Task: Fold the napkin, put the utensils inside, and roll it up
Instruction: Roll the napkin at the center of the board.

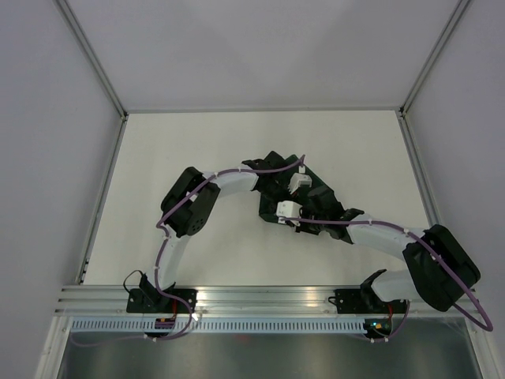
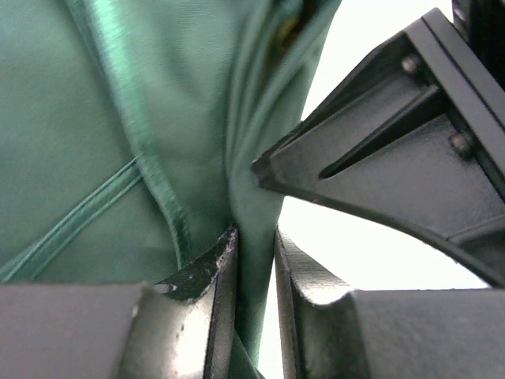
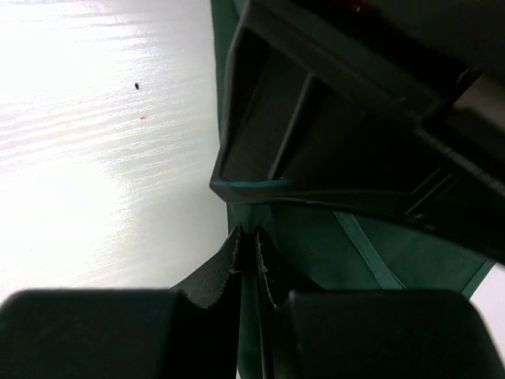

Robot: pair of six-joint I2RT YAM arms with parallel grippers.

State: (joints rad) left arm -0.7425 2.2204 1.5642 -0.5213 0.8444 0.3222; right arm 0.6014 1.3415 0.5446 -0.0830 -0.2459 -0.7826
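Napkin of plain dark green matte fabric lies bunched near the middle of the white desk, under both wrists, and only the right tool holds it.

The left arm rises from its base, bends at the elbow and reaches to the right over the cloth. The left tool points along a standing fold of the napkin. Its two black fingers are slightly open around this fold, with the cloth between them. Left of this tool a stitched hem runs slanted across the fabric. Right of it, very near, the black ribbed body of the other tool fills the view and hides part of the desk.

The right arm comes in low from the right and bends back toward the left. The right tool has its fingers nearly together, clamped on a thin edge of the napkin. Just beyond its fingertips the black frame of the left tool blocks most of the cloth. Left of the right tool the desk shows a faint grain and one small dark speck.

From above, the two wrists meet close over the napkin, so only small parts of the green show.
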